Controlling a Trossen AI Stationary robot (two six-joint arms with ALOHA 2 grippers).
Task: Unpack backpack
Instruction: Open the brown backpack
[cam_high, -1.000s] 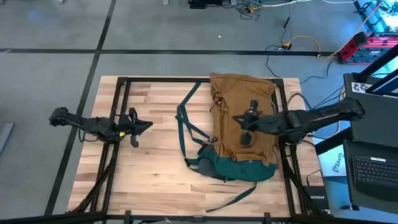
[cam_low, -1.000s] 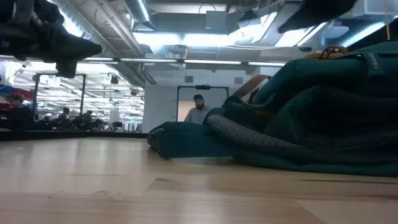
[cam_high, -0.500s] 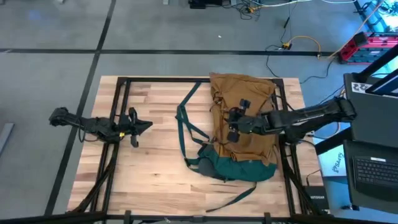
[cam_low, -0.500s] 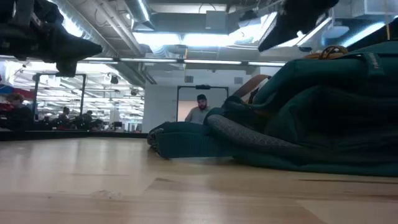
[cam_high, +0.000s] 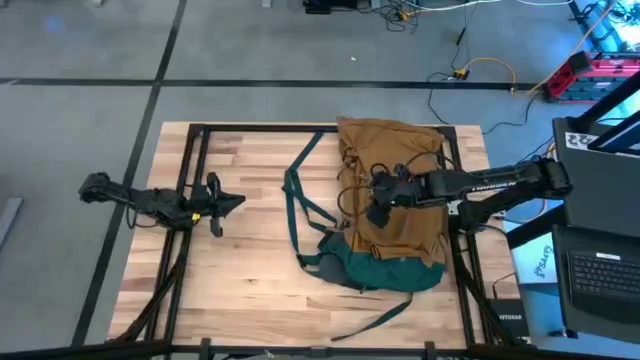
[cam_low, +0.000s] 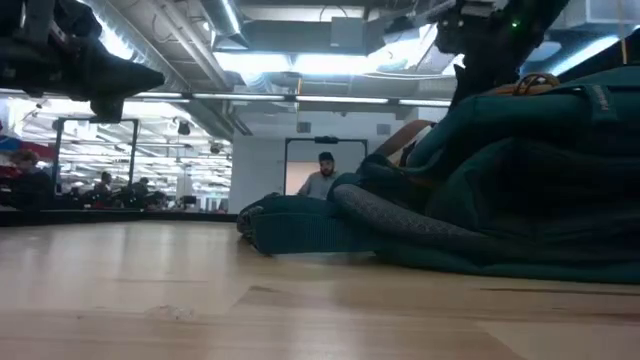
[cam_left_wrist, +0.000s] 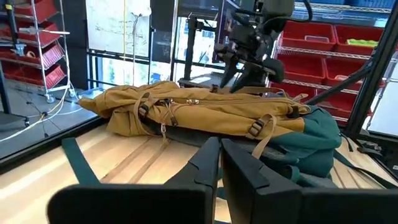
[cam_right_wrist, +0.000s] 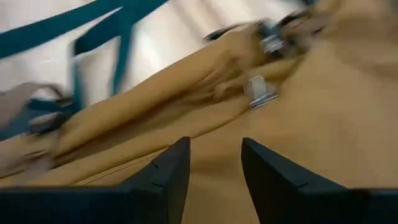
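Looking down from the high view, we start at the left side of the wooden table (cam_high: 250, 250), where the left gripper (cam_high: 214, 204) waits above the bare boards, well apart from everything else; in its own wrist view its two dark fingers (cam_left_wrist: 205, 168) sit pressed together with only a thin slit between them. Moving right, we come to the loose teal straps (cam_high: 300, 200) that trail off the backpack (cam_high: 400, 235) onto the wood. We see the backpack lying flat on the right half of the table, its tan-brown body toward the far edge and its dark teal base (cam_high: 385, 270) toward the near edge. From the low view the teal base (cam_low: 520, 180) fills the right side of the picture, with a padded strap (cam_low: 300, 225) stretched across the tabletop. Over the middle of the tan fabric hangs the right gripper (cam_high: 378, 192), its arm reaching in from the table's right edge. In the right wrist view its fingers (cam_right_wrist: 168, 174) stand spread with a clear gap between them, close above the tan cloth and near a small buckle (cam_right_wrist: 260, 92); we cannot tell whether they touch the fabric. Nothing sits between them.
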